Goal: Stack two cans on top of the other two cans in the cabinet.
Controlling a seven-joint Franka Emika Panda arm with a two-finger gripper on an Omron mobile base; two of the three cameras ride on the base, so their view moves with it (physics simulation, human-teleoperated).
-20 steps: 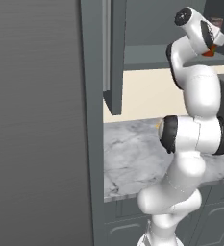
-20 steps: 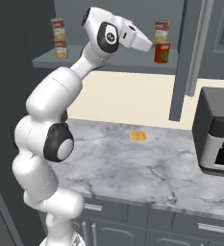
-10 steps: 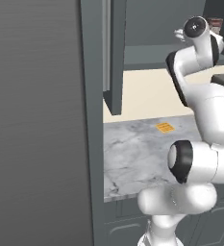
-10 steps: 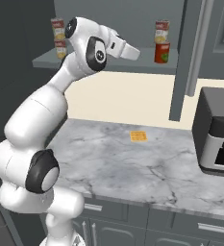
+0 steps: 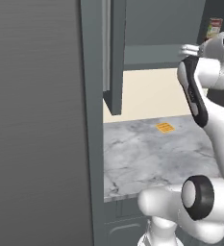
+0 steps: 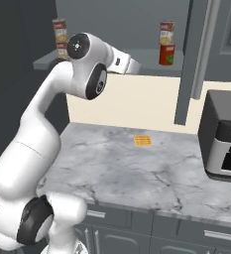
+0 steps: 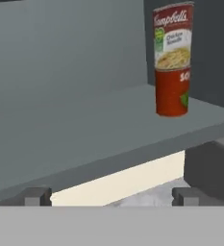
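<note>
Arm is folding lower in the left base view than a second ago, uncovering the orange tile (image 5: 164, 127) on the tabletop (image 5: 147, 158). Right base view: end effector (image 6: 135, 65) is pulling left from the stacked cans (image 6: 167, 42) on the cabinet shelf (image 6: 137, 68); another stack (image 6: 61, 37) is standing far left. Hand view: fingers (image 7: 36, 196) are spread wide, holding nothing.
</note>
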